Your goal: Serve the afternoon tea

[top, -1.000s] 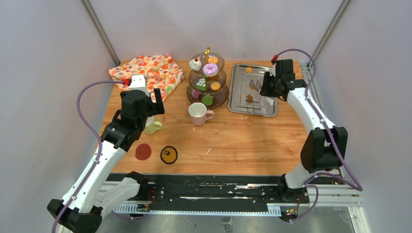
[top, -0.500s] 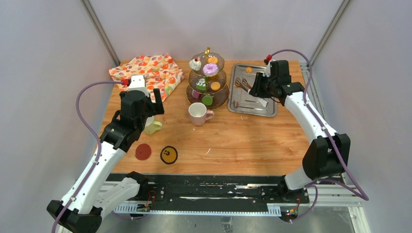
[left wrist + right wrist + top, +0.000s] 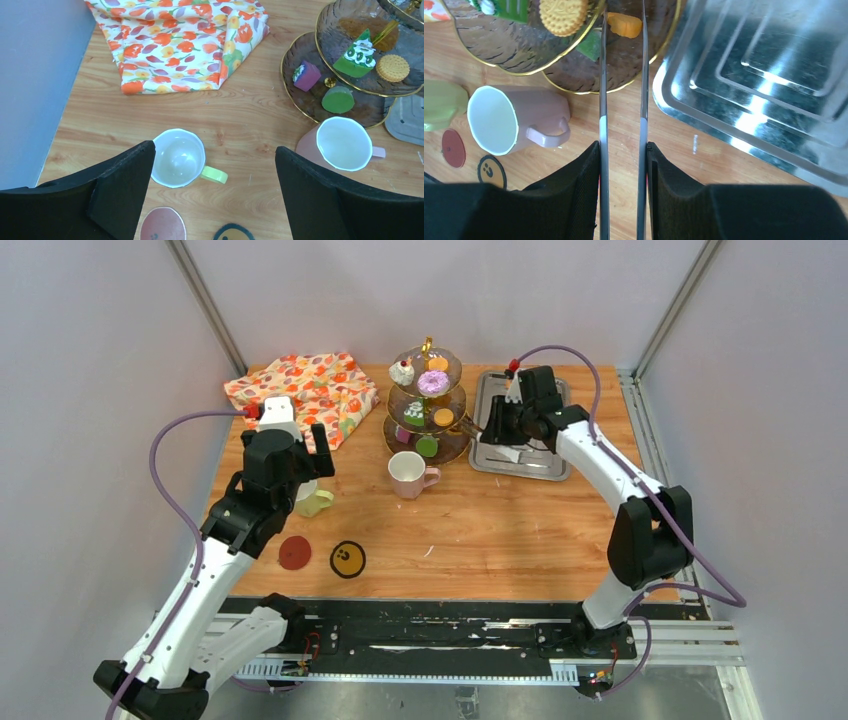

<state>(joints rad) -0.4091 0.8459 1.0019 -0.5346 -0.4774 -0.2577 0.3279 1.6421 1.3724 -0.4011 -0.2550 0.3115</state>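
My right gripper (image 3: 623,145) is shut on the metal tongs (image 3: 603,100), whose tips pinch a small orange pastry (image 3: 624,25) over the bottom tier of the brown-glass stand (image 3: 455,440). The tiers carry a cherry cupcake (image 3: 402,372), a purple doughnut (image 3: 433,382), an orange biscuit (image 3: 563,15) and green cakes (image 3: 357,55). In front of the stand is the pink mug (image 3: 408,473). My left gripper (image 3: 214,147) hangs open above the table, with the yellow-green mug (image 3: 178,157) just below its left finger.
The steel tray (image 3: 540,455) lies right of the stand. A floral cloth (image 3: 305,390) is folded at the back left. A red coaster (image 3: 294,552) and a black-and-yellow coaster (image 3: 347,559) lie near the front left.
My right arm has swung left from over the steel tray to the stand, carrying the tongs. The left arm has barely shifted.
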